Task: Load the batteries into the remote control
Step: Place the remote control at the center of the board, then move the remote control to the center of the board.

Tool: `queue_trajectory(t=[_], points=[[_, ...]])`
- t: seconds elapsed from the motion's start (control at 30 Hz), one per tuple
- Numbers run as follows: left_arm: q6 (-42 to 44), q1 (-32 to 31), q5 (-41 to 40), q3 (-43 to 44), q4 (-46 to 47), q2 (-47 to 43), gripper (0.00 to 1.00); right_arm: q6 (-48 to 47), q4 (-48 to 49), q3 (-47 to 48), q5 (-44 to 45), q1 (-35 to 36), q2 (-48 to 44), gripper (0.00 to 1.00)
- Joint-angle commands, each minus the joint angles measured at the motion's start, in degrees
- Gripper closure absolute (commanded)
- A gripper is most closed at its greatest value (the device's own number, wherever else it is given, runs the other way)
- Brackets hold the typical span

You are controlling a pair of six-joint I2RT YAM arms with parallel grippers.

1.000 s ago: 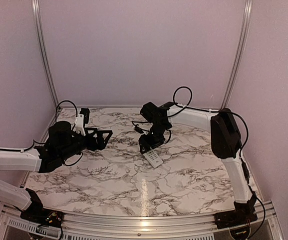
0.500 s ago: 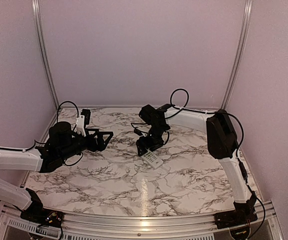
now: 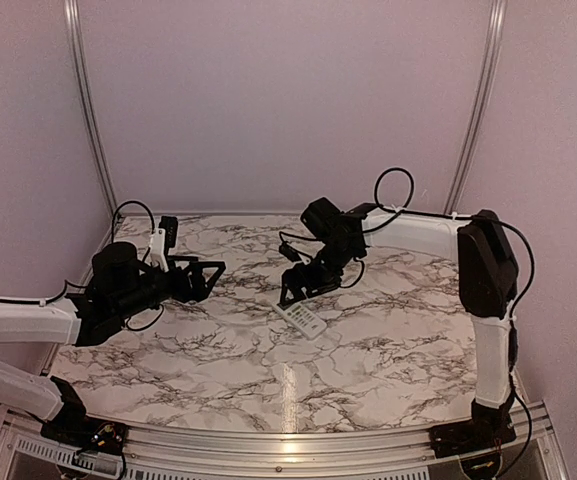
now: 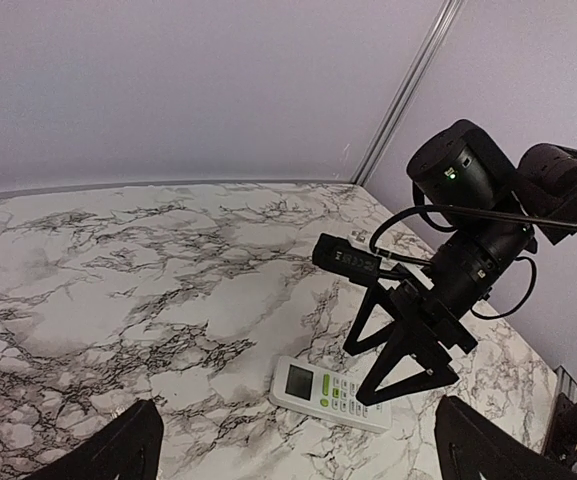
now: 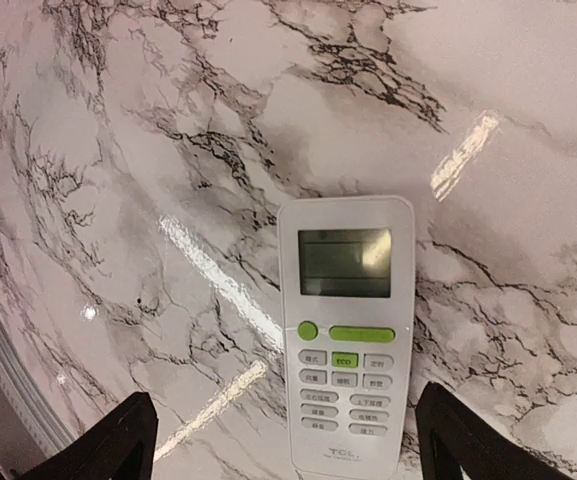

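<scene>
The remote control [image 3: 301, 319] [image 4: 330, 393] [image 5: 346, 335] is white and lies flat on the marble table, with its screen and buttons facing up. My right gripper [image 3: 298, 291] [image 4: 356, 375] [image 5: 288, 440] hovers just above its button end. It is open, with one finger on each side of the remote, and neither finger touches it. My left gripper [image 3: 211, 280] [image 4: 303, 450] is open and empty to the left, pointing toward the remote from a short distance. The batteries are out of view.
The marble table [image 3: 368, 350] is bounded by pink walls at the back and sides, with metal rails [image 3: 86, 110] in the corners. The right arm's cable [image 3: 393, 180] loops above its wrist.
The right gripper has opened wider, and it has risen a little, staying over the remote. The remote stays on the table. The left arm has barely moved.
</scene>
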Motion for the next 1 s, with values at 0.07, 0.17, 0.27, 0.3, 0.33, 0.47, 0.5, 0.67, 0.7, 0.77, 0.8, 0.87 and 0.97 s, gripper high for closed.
queue_trajectory(t=[0.07,0.17,0.27,0.3,0.33,0.47,0.5,0.67,0.7,0.77,0.8,0.87,0.97], points=[[-0.29,0.22,0.27,-0.60,-2.51,-3.80,0.01,0.61,8.11,-13.11,-2.62,-2.82,-8.00,0.12],[-0.42,0.23,0.11,-0.46,-3.21,-4.38,0.01,0.36,10.09,-17.04,-3.13,-2.83,-9.23,0.11],[-0.69,0.22,0.46,-0.04,-3.61,-4.65,0.01,0.15,12.02,-19.31,-3.20,-2.83,-9.62,0.10],[-0.87,0.22,0.75,0.13,-3.69,-4.73,0.01,0.06,12.49,-19.86,-3.11,-2.87,-9.62,0.10],[-0.94,0.22,1.17,0.35,-3.63,-4.88,0.01,-0.02,12.79,-20.27,-3.00,-2.83,-9.46,0.09],[-1.57,0.22,1.80,1.47,-4.10,-4.83,0.01,-0.19,13.72,-21.32,-3.31,-2.83,-8.33,0.06],[-1.68,0.22,1.77,1.59,-4.11,-4.83,0.01,-0.15,14.13,-21.63,-4.10,-2.75,-8.27,0.06],[-1.89,0.22,1.80,1.89,-4.20,-4.76,0.01,0.66,15.19,-23.04,-7.32,-0.66,-8.90,0.06],[-1.94,0.22,1.77,1.99,-4.20,-4.74,0.01,1.02,15.55,-23.29,-8.07,-0.02,-9.14,0.06],[-1.90,0.24,1.75,2.18,-3.98,-4.47,0.01,2.15,16.66,-24.08,-9.53,1.47,-9.60,0.06],[-1.94,0.22,1.80,2.34,-4.03,-4.21,0.01,2.59,17.22,-24.41,-10.13,2.24,-9.78,0.06],[-1.97,0.22,1.96,2.56,-4.05,-3.82,0.01,3.65,18.15,-24.63,-10.79,3.79,-9.84,0.06],[-2.12,0.22,2.11,2.95,-4.33,-3.28,0.01,5.00,20.01,-25.21,-11.80,5.50,-9.81,0.06]])
